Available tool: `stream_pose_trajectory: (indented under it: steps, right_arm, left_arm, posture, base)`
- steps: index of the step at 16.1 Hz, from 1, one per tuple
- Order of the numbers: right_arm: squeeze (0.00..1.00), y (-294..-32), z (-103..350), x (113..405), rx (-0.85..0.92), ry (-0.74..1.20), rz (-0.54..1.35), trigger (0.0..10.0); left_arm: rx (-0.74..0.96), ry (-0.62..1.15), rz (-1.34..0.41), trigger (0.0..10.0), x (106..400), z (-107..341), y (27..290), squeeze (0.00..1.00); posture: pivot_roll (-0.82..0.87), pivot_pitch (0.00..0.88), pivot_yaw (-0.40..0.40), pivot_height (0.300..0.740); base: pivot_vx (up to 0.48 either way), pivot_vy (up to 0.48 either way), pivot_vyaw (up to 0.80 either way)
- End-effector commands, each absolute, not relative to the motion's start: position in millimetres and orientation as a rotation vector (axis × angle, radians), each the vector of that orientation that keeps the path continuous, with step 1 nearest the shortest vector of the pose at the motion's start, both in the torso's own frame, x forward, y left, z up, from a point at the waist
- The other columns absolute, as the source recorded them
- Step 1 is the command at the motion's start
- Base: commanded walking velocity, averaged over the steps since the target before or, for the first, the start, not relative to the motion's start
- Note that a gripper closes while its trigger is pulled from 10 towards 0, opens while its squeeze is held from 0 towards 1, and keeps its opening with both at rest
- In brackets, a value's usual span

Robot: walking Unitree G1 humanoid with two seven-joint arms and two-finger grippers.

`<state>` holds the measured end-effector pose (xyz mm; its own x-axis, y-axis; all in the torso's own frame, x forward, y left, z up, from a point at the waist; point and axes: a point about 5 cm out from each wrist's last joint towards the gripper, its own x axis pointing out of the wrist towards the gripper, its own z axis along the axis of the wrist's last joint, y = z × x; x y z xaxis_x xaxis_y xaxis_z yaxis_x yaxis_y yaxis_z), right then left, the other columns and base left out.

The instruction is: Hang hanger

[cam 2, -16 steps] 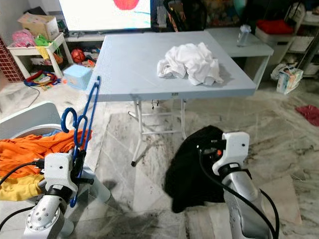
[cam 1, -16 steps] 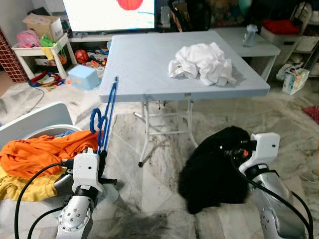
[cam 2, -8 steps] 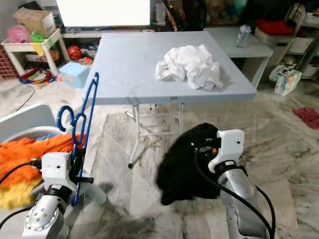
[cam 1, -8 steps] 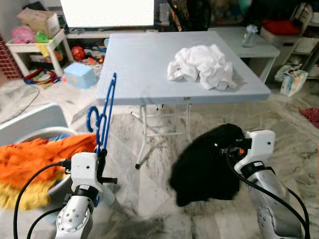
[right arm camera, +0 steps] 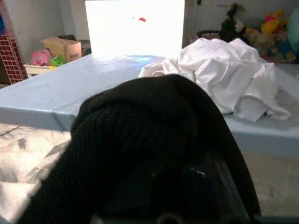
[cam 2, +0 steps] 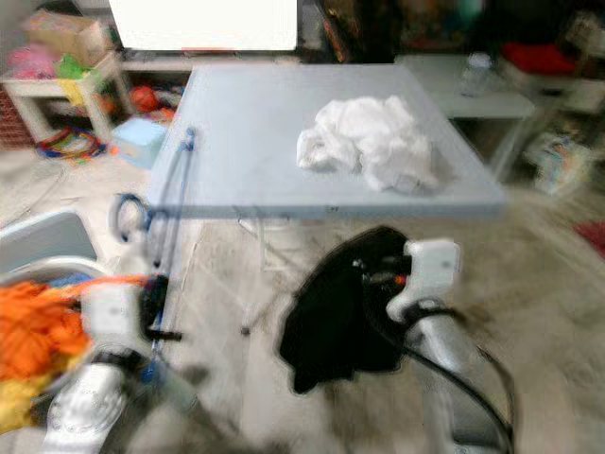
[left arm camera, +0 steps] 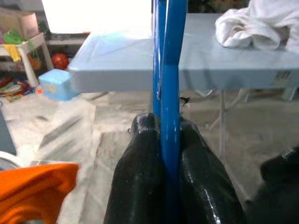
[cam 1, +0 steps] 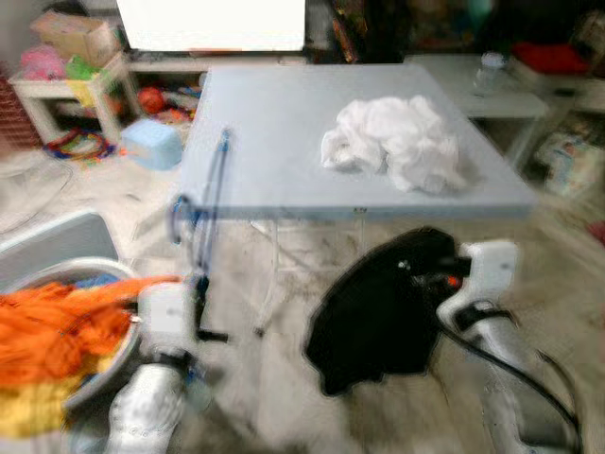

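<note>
Pinching blue hanger (left arm camera: 169, 70) upright between left gripper (left arm camera: 163, 154) jaws (head views blurred).

Hanger (left arm camera: 169, 93) is showing bright blue between glossy black fingers (left arm camera: 140, 186). Garment (cam 1: 378, 317) is showing solid black. Crumpled cloth (cam 1: 397, 142) is showing plain white on a pale blue-grey table (cam 1: 274, 123). Laundry (cam 1: 57, 326) is showing orange over yellow. Floor (cam 1: 284, 397) is showing grey-veined marble.
</note>
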<state>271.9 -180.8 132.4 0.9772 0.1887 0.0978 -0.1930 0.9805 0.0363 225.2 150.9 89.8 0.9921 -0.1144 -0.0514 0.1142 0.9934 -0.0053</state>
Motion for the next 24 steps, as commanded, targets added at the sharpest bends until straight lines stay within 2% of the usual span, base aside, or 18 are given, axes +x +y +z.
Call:
stream_pose_trajectory:
  steps: [1, 5, 11, 17, 24]
  right_arm:
    - [0.00, -174.1, 145.0, 274.7, 0.048, -0.148, 0.211, 10.0]
    - [0.00, -173.4, 151.5, 279.8, 0.052, -0.169, 0.197, 10.0]
    - [0.00, -159.9, 198.9, 305.9, 0.136, -0.323, 0.172, 10.0]
    - [0.00, -140.9, 206.3, 312.6, 0.128, -0.338, 0.260, 10.0]
    - [0.00, -141.3, 203.4, 312.4, 0.144, -0.328, 0.249, 10.0]
  left_arm:
    - [0.021, 0.034, -0.091, 10.0, 226.4, 95.0, 161.5, 0.00]
    - [0.020, 0.035, -0.092, 10.0, 226.5, 96.3, 160.9, 0.00]
    - [0.037, -0.046, -0.098, 10.0, 242.1, 120.5, 158.5, 0.00]
    - [0.023, -0.058, -0.078, 10.0, 245.1, 125.6, 154.5, 0.00]
    - [0.016, -0.055, -0.070, 10.0, 244.4, 124.5, 154.2, 0.00]
  posture:
    - [0.03, 0.003, -0.011, 0.740]
    - [0.04, 0.009, -0.008, 0.740]
    - [0.04, 0.010, -0.005, 0.740]
    - [0.05, 0.006, -0.020, 0.740]
    - [0.05, 0.005, -0.023, 0.740]
  base:
    - [0.435, 0.000, 0.00]
    - [0.432, 0.000, 0.00]
    - [0.433, 0.000, 0.00]
    - [0.434, 0.000, 0.00]
    - [0.417, 0.000, 0.00]
